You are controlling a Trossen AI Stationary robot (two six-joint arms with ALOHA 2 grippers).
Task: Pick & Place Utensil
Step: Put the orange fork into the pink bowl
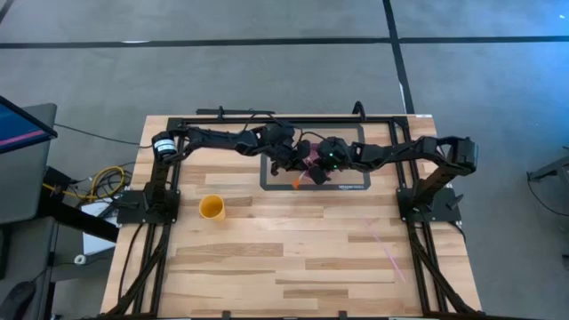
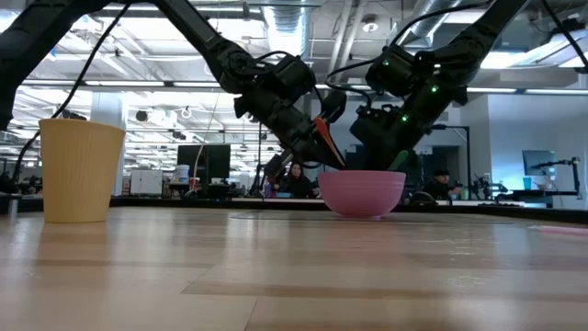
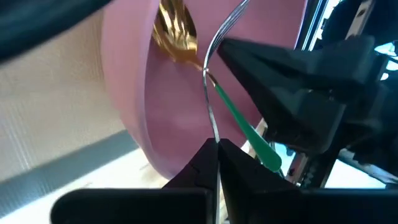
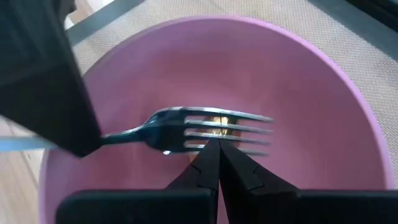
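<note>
Cup point(image 1: 212, 208): yellow, standing alone left of centre in the high view, well apart from both arms; in the low view it is sitting at far left.

Left gripper point(image 1: 286, 160): reaching in from the left to the mat point(image 1: 356, 185) at upper centre of the high view. In its wrist view the fingers are pressing together on the thin handle of a silver fork point(image 3: 213, 74), clamped at the picture's bottom centre; the fork is rising from there over the bowl point(image 3: 134, 93).

Bowl: pink, sitting on the mat between the two grippers; in the low view it is resting at centre. A utensil with a gold head and a green handle point(image 3: 249, 134) is leaning in it.

Orange piece point(image 1: 297, 182): the handle end of the fork, held up beside the bowl.

Right gripper point(image 1: 331, 158): hanging over the bowl from the right. In its wrist view the fingertips are meeting at a point, closed on nothing visible, with the fork tines point(image 4: 217, 132) crossing just beyond them above the bowl.

Step in hand, as judged: letting the fork go into the bowl. Doing it well is calling for lowering the fork into the bowl before releasing it, keeping the thin handle from twisting in the grip, avoiding the green handle, and keeping clear of the right gripper crowding the bowl.
</note>
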